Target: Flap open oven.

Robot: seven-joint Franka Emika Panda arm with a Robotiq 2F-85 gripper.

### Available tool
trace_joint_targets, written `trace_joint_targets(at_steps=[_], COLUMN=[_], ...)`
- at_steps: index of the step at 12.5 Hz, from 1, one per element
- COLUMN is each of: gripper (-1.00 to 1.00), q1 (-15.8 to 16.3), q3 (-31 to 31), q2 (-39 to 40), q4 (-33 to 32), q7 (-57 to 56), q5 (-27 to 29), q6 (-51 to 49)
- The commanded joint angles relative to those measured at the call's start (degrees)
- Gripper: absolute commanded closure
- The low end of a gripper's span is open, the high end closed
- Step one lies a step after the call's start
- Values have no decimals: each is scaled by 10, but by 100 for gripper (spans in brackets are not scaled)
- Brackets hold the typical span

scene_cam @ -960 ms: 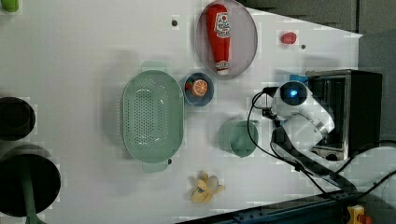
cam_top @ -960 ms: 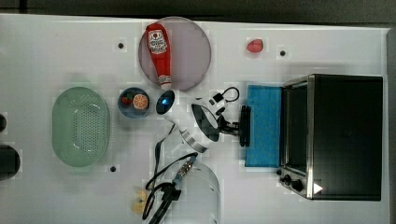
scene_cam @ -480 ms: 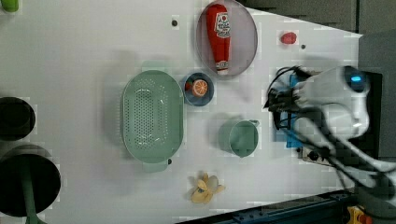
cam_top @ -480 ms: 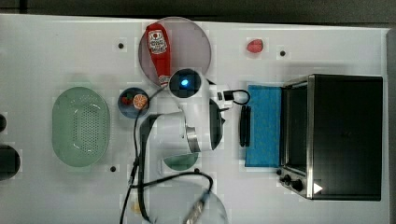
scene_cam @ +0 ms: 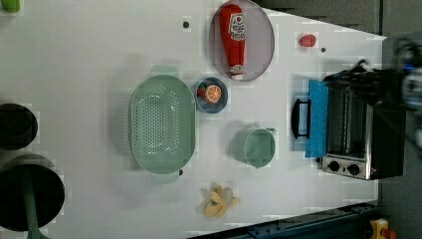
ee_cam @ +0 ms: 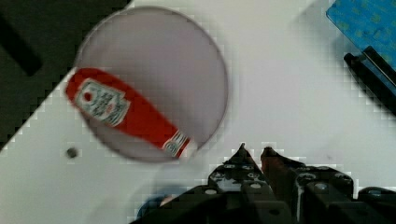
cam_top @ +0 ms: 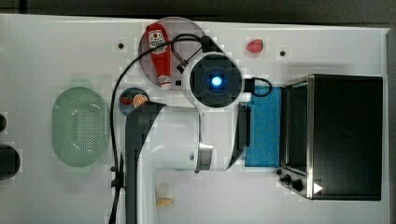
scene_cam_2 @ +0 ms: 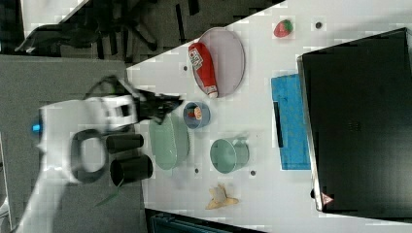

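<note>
Oven point(scene_cam: 356, 134) door flapped fully down, handle at nine o'clock in the left view. My gripper point(ee_cam: 254, 151) empty, jaws narrow.

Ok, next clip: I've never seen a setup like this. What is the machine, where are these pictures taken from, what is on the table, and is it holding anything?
The white machine is a single robot arm ending in a two-fingered gripper. Three cameras look down on the white table from different sides; the fourth sits on the wrist, looking past the gripper. On the table stand a black toaster oven with its blue glass door flapped down flat, a ketchup bottle on a plate, a green colander, a small blue bowl of fruit, a green cup, a banana and a strawberry. The gripper holds nothing; its fingers stand slightly apart.
</note>
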Motion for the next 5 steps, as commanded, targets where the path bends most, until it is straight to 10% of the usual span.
trace_joint_targets(at_steps=[1,5], gripper=[65,65], q1=[-6,-7], q3=[-6,-6], q2=[-29,-63], q4=[41,119], q7=[52,102], q5=[11,-40], q6=[-119,-277])
